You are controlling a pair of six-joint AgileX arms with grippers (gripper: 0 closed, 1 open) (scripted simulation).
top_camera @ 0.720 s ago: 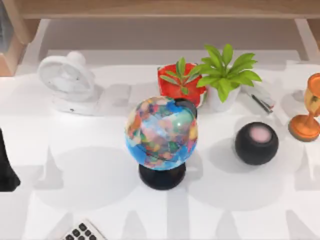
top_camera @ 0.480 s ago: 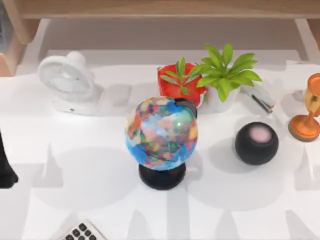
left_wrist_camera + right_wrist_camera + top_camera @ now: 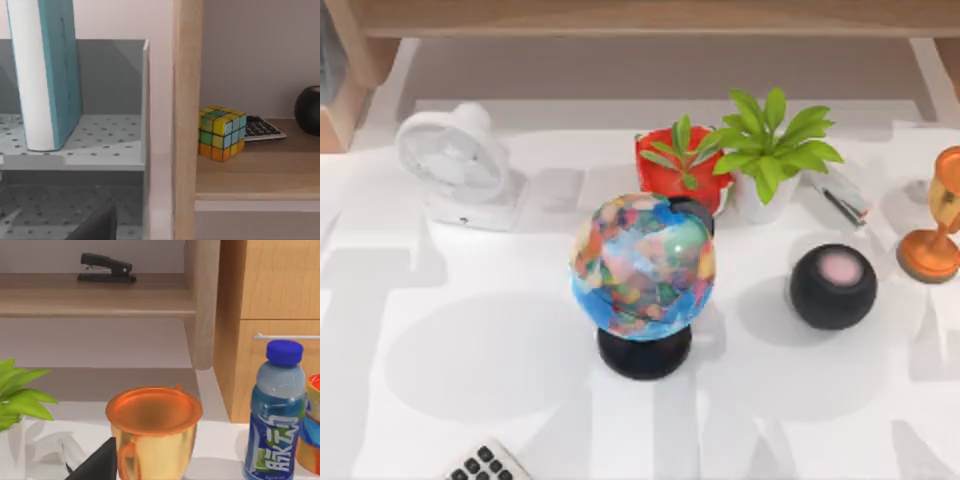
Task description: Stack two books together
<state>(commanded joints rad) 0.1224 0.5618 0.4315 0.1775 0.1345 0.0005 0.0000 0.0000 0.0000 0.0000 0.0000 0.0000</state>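
White table: sitting crowded, seen from the top view.
Centre: multicoloured globe standing on a black base, tallest thing mid-table.
Back left: white fan standing near the rear edge.
Back centre: red pot plant just beside a white pot plant, both behind the globe.
Right: black round speaker sitting right of the globe; orange goblet at the right edge.
Front: calculator poking in at the front edge, left of centre.
Book: teal book standing upright on a grey perforated rack, in the left wrist view.
Beside rack: wooden post standing between the rack and a shelf holding a colour cube; the cube is touching or just in front of a second calculator.
Left gripper: dark finger tip showing low in its own view; cannot tell how the fingers are standing.
Right gripper: dark finger tip showing just in front of the goblet; spread cannot be told.
Right wrist surroundings: blue-capped bottle beside the goblet, black stapler up on a wooden shelf.
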